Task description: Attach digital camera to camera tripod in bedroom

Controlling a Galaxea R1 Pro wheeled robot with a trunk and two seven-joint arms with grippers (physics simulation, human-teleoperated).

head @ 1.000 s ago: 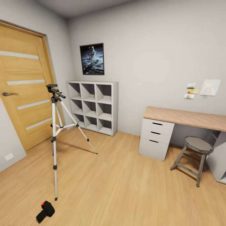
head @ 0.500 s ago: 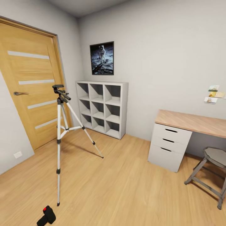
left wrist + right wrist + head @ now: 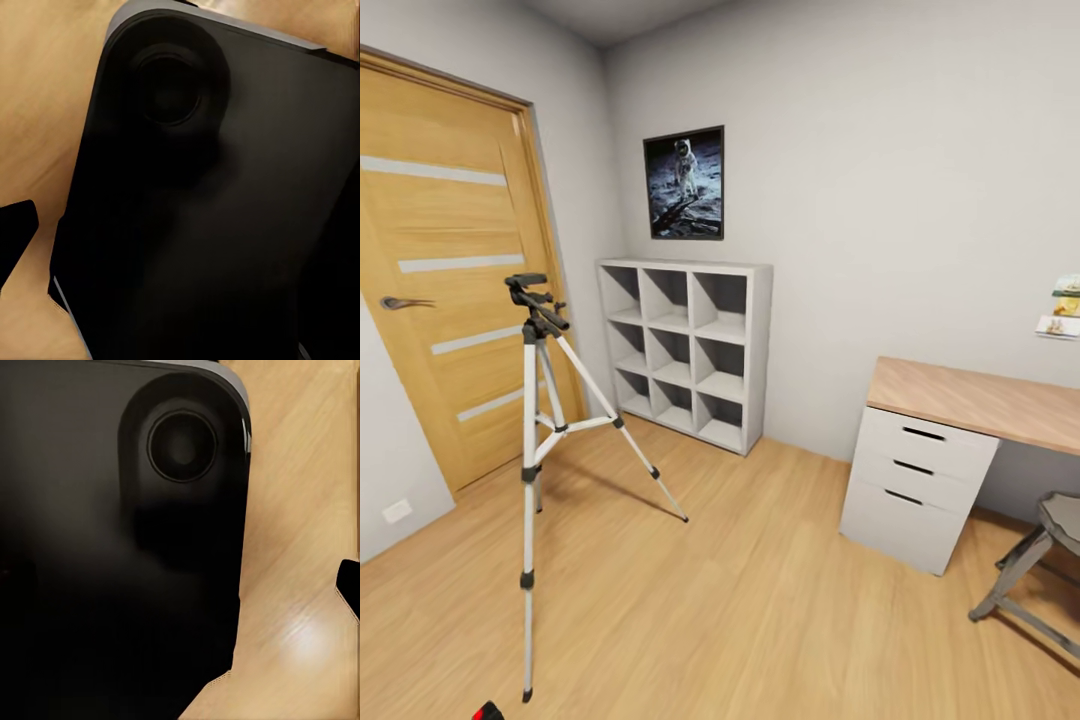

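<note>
Although the robot stands inside the bedroom, the attachment has not begun: the camera tripod (image 3: 535, 440) stands upright on the wood floor (image 3: 760, 600) with nothing mounted on its black head. The digital camera (image 3: 487, 713) lies on the floor just beside the tripod's nearest foot, with no more than a sliver of its black body and red button visible at the lower edge of the head view. Remaining steps, as judged from this state: reach the camera, grasp it, lift it and seat it on the tripod head.

Neither wrist view reveals finger position, each being blocked by a dark rounded robot housing over the floor, so it cannot be determined whether either end effector is spread or pressed together.

Behind the tripod is the wooden door (image 3: 450, 270). Beyond the tripod against the far wall stands the grey cube shelf (image 3: 682, 350), with the moon poster (image 3: 684, 184) above it. The desk (image 3: 950, 440) and stool (image 3: 1040, 570) are well apart from the tripod. Nothing blocks the floor around the tripod.
</note>
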